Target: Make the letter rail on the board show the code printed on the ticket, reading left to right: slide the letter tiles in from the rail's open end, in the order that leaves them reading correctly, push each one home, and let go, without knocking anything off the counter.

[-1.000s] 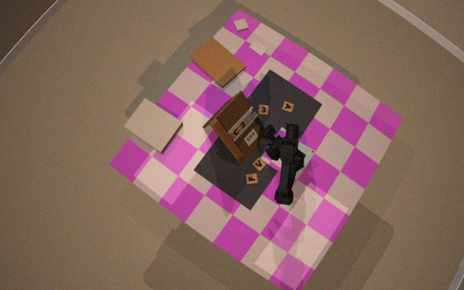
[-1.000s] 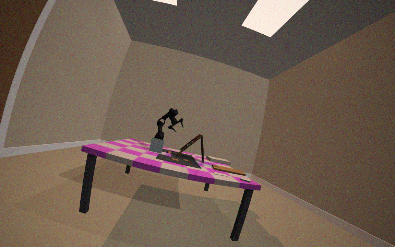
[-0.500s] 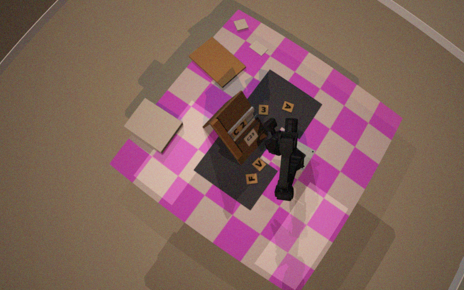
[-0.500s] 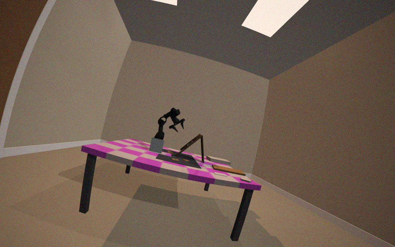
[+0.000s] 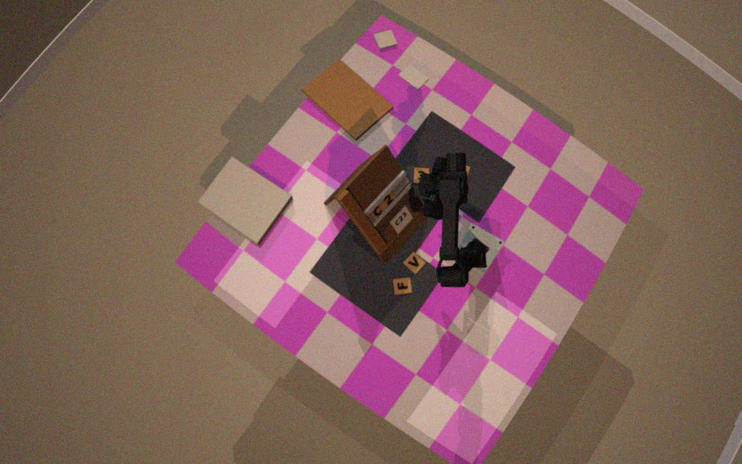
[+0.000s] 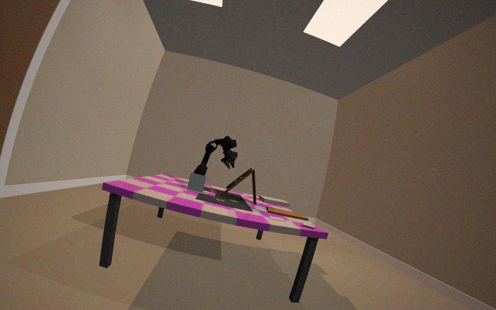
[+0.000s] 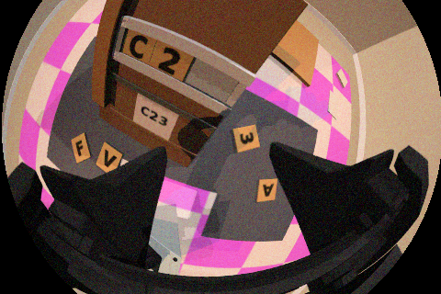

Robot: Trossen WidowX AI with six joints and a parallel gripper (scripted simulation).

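A slanted brown board (image 5: 375,180) (image 7: 215,0) stands on a dark mat (image 5: 356,276) (image 7: 242,178). Its grey rail (image 5: 399,183) (image 7: 211,77) holds tiles C (image 7: 138,48) and 2 (image 7: 167,61) at its left end; the slot to their right is empty. The ticket (image 5: 400,220) (image 7: 151,117) below the rail reads C23. Tile 3 (image 5: 420,174) (image 7: 246,139) and tile A (image 7: 267,190) lie on the mat right of the board. Tiles V (image 5: 415,263) (image 7: 108,158) and F (image 5: 402,285) (image 7: 80,149) lie near the board's left foot. My gripper (image 5: 426,196) (image 6: 229,162) (image 7: 219,151) is open and empty, high above the mat beside the rail's open end.
The arm's grey base (image 5: 480,236) (image 6: 196,181) stands on the pink-and-white checked table (image 5: 569,190). An orange-brown flat panel (image 5: 346,98), a beige slab (image 5: 244,198) and two small beige squares (image 5: 385,38) (image 5: 414,77) lie behind the board, near the table's edges.
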